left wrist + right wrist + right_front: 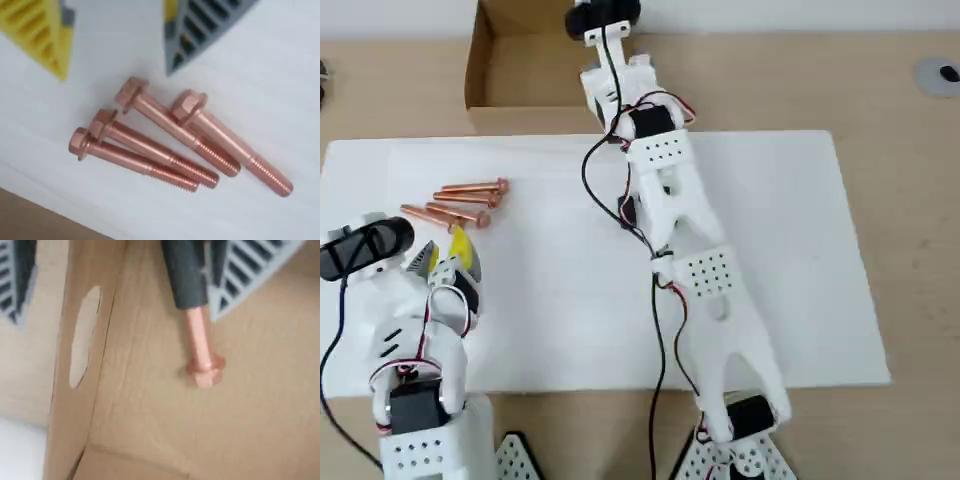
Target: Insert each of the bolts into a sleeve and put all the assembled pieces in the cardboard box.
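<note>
your right gripper (115,315) hangs inside the cardboard box (150,405) at the far edge of the desk (900,200), jaws spread well apart, pinching nothing. a dark sleeve (185,275) sits against one finger, with a bolt (202,355) poking out below it, hex head down, close over the box floor. by the look of it, the step in hand is dropping off one assembled piece; whether it has already let go cannot be told.

your left gripper (115,60) hovers over four loose bolts (157,152) on the white sheet (570,300), fingers open, one yellow and one grey. the bolts (460,205) lie side by side, near parallel and some touching, heads all to one end, well apart from the box.

the next move likely calls for lifting the right arm (665,200) straight out past the box wall, then singling out one bolt from the cluster. that pick needs care: the shanks are round and smooth, so they may roll or slide away from a closing finger, and a close neighbour may be nudged.

the bolts are copper-coloured metal with a soft shine, flanged hex heads, plain shanks and threaded ends. the sleeve is a matt dark tube. the box is plain brown cardboard, slightly fibrous, with an oval hand hole (82,335) in its side wall. the finger pads are ribbed plastic.
</note>
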Controlling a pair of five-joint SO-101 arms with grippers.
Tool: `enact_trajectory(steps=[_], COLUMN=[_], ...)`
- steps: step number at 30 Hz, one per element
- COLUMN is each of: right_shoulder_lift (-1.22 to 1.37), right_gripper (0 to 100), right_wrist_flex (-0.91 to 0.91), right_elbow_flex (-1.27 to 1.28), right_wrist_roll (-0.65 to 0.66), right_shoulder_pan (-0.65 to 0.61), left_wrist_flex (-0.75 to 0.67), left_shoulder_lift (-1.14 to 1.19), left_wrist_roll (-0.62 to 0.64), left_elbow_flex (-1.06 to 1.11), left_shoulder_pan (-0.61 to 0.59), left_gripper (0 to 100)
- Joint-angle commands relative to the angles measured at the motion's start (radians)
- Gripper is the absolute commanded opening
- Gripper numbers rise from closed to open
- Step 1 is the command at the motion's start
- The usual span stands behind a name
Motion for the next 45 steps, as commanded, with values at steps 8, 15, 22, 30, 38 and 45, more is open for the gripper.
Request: enact_trajectory(steps=[8,15,22,30,38,45], right_shoulder_lift=[-0.292,-0.567,-0.931,-1.138,-1.020,-0.750], right_gripper=[28.2,28.1,28.1,28.2,28.2,28.1], right_wrist_flex=[0.799,0.985,0.980,0.845,0.594,0.674], right_elbow_flex=[-0.263,-0.096,0.641,1.198,1.328,1.132], right_wrist_roll=[-0.002,0.198,0.311,0.572,0.796,0.853], right_shoulder_pan=[0.018,0.081,0.005,-0.016,0.119,0.142], left_wrist_flex=[0.003,0.132,0.146,0.146,0.144,0.144], left_shoulder_lift=[-0.002,0.248,0.783,1.101,1.139,1.139], left_wrist_roll=[0.011,0.038,0.031,0.034,0.038,0.037], left_elbow_flex=[-0.048,-0.284,-0.548,-0.715,-0.730,-0.726], left_shoulder_pan=[0.006,0.000,-0.011,-0.011,-0.012,-0.012], left_gripper=[15,18,15,15,15,15])
